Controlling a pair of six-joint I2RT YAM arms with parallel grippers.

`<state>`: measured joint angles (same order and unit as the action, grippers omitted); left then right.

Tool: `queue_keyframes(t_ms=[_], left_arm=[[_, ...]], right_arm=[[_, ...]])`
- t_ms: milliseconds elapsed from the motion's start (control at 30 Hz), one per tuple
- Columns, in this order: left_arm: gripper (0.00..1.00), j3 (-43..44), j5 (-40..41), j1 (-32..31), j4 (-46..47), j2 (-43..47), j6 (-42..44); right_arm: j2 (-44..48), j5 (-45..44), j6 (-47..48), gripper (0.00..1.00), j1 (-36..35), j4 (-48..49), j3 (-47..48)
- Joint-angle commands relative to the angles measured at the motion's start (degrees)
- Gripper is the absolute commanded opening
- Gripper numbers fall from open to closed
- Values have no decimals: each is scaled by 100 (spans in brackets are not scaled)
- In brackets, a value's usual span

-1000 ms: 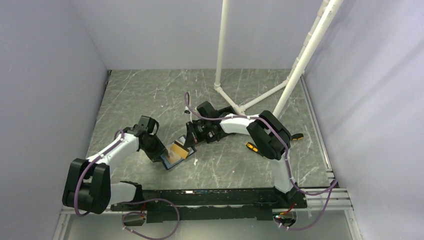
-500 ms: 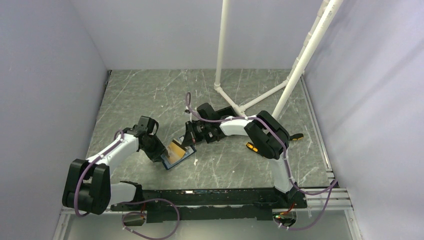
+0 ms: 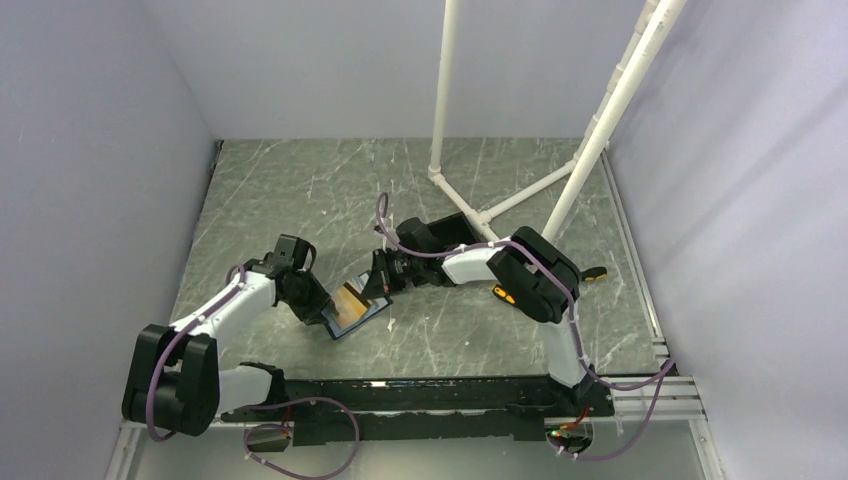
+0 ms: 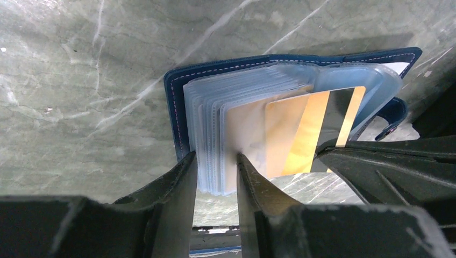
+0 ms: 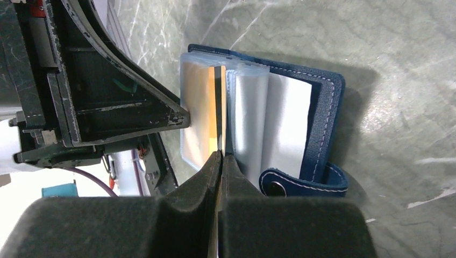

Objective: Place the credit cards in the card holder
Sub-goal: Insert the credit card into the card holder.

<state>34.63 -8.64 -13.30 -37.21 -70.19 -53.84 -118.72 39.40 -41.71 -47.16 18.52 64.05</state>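
Top ext: card holder (image 3: 352,310) lies open mid-worktop (image 3: 300,190), betw. left end effector (image 3: 318,303) & right end effector (image 3: 378,284). Bare room all round; white poles (image 3: 440,100) well apart.

Left wrist: left one part-open, clamping clear sleeves (image 4: 209,118). Orange-gold card (image 4: 301,129) looks partly in a sleeve.

Right wrist: right one shut tight on card's edge. Step: insertion. Next: push straight along pocket w/o buckling; left arm close beside.

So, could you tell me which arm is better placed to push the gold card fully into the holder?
Probably right. The right gripper is shut on the orange-gold card, already partly inside a clear sleeve, while the left gripper clamps the sleeves of the card holder.
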Motion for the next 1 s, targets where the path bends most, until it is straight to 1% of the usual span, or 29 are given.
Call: queue_keyframes(t_ms=[0, 67, 133, 200, 300, 400, 433, 500, 600, 633, 733, 800, 967], left_arm=[[35, -289, 283, -15, -105, -100, -109], [37, -290, 313, -15, -155, 16, -180], [45, -271, 409, -15, -267, 192, -263], [53, -235, 529, -15, -398, 359, -333], [61, -179, 738, -15, -622, 578, -452], [64, -214, 945, -14, -820, 871, -643], [63, -264, 1084, -15, -820, 980, -696], [57, -400, 1219, -2, -810, 1172, -820], [38, -542, 1164, 33, -546, 1204, -767], [35, -577, 1136, 42, -451, 1151, -730], [27, -585, 1046, 47, -267, 842, -616], [25, -580, 922, 47, -80, 608, -503], [19, -572, 620, 47, 168, 363, -460]], right_arm=[[216, -473, 35, 0, -187, 51, -114], [228, -558, 107, 0, -193, -99, -75], [243, -635, 239, 7, -217, -302, -14], [252, -813, 443, 10, -272, -656, 129], [238, -967, 744, 14, -328, -1057, 290], [234, -974, 901, 18, -338, -1179, 339], [249, -962, 940, 19, -338, -1207, 355], [254, -934, 1026, 20, -346, -1243, 399], [241, -858, 1122, 21, -355, -1316, 474], [236, -813, 1146, 21, -356, -1310, 481], [246, -621, 1239, 21, -414, -1245, 517], [275, -498, 1414, 21, -552, -1204, 577], [183, -376, 1798, 27, -889, -1421, 1023]])
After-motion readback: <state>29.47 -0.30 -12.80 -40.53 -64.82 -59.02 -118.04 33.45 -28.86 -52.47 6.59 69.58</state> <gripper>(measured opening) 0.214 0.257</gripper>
